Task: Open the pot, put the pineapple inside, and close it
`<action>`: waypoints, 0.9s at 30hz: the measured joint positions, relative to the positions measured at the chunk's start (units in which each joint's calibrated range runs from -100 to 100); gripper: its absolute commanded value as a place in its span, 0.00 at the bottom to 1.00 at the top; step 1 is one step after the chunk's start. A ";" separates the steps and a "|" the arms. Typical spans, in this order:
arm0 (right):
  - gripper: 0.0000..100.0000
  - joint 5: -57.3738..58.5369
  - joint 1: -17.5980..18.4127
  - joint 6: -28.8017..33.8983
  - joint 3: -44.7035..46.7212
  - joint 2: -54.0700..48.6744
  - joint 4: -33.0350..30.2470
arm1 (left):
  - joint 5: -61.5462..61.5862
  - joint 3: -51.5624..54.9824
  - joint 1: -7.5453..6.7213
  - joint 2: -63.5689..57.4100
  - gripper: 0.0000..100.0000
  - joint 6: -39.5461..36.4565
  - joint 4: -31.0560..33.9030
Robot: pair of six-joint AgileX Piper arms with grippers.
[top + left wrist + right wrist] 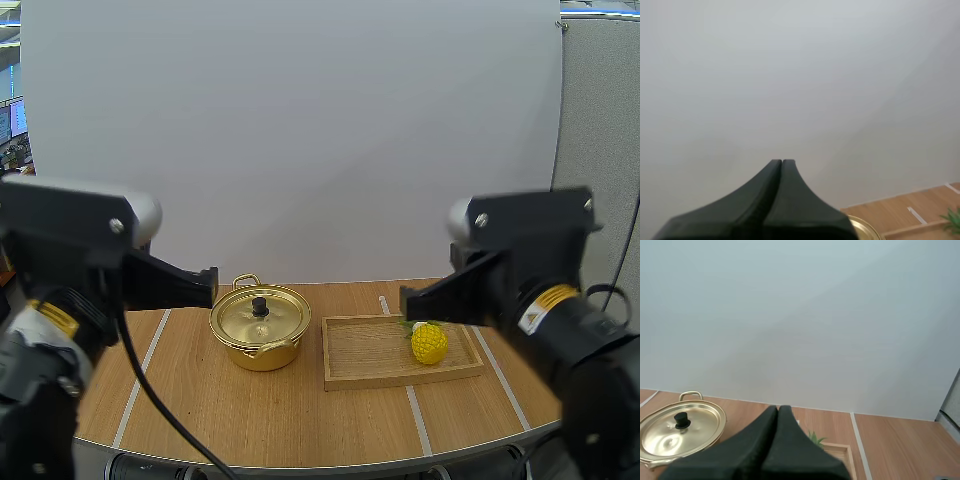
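Left gripper (782,161): fingers shut tight together, one dark wedge, nothing btw them. Held up off the table (300,415), pointing fwd. In high view its tip sat just left of the pot (262,340), not touching.

Right gripper (778,407): same, fingers pressed flat together, empty. Also held above the table. In high view its tip showed over the rear edge of the tray (400,381), close by the pineapple (429,344), no contact seen.

Pot: gold-coloured, stood upright on the table, left of centre. Lid (245,318) was on, seated flat w/ black knob (260,305) in the middle. One loop handle at the back, one at the front.

Tray: wooden, shallow, rectangular, just right of the pot w/ a small gap btw them, not touching.

Pineapple: small, yellow, green leaves. Lay inside the tray toward its right end, leaves turned to the rear-left. Well apart from the pot. It didn't touch the tray's right wall.

Table: light wood, white tape lines (414,412) running front to back, one passing under the tray.

Right wrist view: lidded pot off to one side of my fingers, tray corner and pineapple leaves just beyond the tips.
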 measured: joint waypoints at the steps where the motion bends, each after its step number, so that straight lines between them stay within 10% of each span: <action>1: 0.00 2.91 0.00 0.00 -1.90 0.00 0.00 | 8.38 -4.07 0.00 0.00 0.00 0.12 0.00; 8: 0.00 29.40 0.00 0.00 -16.45 -0.11 0.00 | 35.42 -16.13 0.00 0.00 0.00 0.12 0.00; 27: 0.00 39.68 0.00 0.00 -17.66 24.12 0.39 | 32.93 -17.46 0.00 24.66 0.00 1.68 -5.21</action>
